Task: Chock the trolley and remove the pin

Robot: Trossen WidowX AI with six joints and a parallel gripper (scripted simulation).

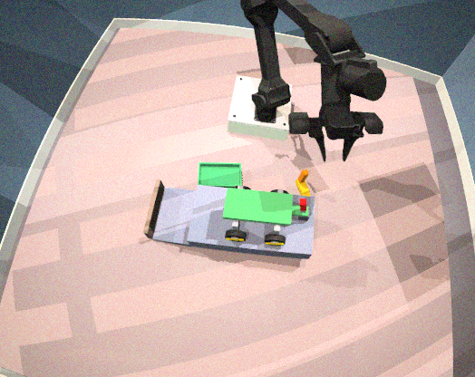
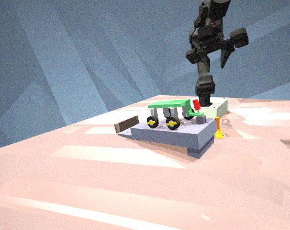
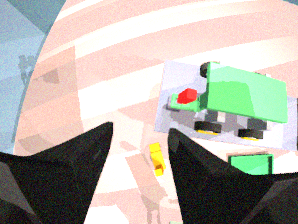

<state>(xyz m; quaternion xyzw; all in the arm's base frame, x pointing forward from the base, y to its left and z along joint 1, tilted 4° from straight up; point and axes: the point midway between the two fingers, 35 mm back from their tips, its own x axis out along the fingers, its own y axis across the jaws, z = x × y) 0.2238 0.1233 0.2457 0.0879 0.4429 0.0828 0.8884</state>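
Yellow chock [image 1: 303, 187] [image 2: 218, 135] [image 3: 157, 164]: on the table, orange handle up, lower than the pincer [image 1: 334, 160] [image 2: 216, 69] [image 3: 141, 131] and well apart from it; just beside the ramp's uphill end. Pincer: partly open, fairly narrow, nothing between its fingers; fingertips point downward. Ramp [image 1: 169, 210] [image 2: 163, 136] [image 3: 171, 75]: also below pincer level, beyond the chock. Four-wheeled green trolley [image 1: 258, 206] [image 2: 170, 104] [image 3: 245, 95]: on the ramp, clear of the pincer. Red-headed stop pin [image 1: 303, 205] [image 2: 196, 104] [image 3: 187, 96]: in place at the trolley's uphill end, lower than the fingertips. Green tray [image 1: 219, 174] [image 3: 252, 165]: farther from the pincer than the chock, beside the ramp. Brown end board [image 1: 154, 208] [image 2: 127, 124]: at the downhill end, farthest of these from the pincer. No wheel chocked.
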